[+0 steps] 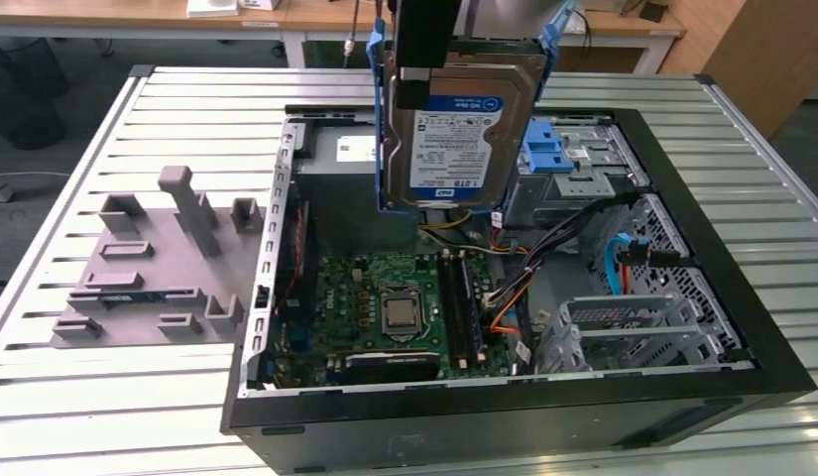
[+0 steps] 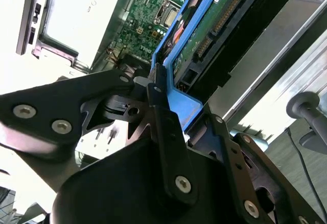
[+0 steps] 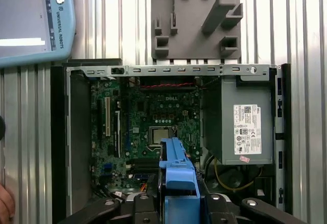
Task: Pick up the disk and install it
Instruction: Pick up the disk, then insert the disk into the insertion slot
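Over the open case [image 1: 726,327] on the bench [image 1: 118,397], pincer [image 3: 179,201] clamped tight on the disk [image 1: 464,129] by its blue rails; disk hangs below it, long axis upright, drive bay [image 1: 581,164] toward the exterior view's right.

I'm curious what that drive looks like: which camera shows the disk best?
The exterior view: the disk hangs upright over the open computer case, its labelled face plainly visible. The second wrist view shows its circuit-board side and a blue rail; the first wrist view shows its blue rail end-on.
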{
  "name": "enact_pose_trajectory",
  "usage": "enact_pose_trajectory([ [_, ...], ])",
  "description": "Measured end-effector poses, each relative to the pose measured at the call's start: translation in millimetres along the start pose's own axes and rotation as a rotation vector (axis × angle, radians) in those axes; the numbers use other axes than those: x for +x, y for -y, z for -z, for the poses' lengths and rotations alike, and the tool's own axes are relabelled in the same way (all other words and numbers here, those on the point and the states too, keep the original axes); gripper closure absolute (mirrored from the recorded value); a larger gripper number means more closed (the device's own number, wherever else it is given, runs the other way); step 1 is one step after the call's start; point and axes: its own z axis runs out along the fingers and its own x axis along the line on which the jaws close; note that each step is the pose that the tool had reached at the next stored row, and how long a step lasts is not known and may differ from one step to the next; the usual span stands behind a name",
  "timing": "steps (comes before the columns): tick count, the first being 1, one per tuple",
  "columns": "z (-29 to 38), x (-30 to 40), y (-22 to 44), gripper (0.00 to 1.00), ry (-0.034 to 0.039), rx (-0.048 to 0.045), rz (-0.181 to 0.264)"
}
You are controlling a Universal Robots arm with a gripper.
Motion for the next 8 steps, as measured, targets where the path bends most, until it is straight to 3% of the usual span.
enact_pose_trajectory([
  [8, 0.1, 0.6, 0.0, 0.64, -0.0002, 0.0, 0.0],
])
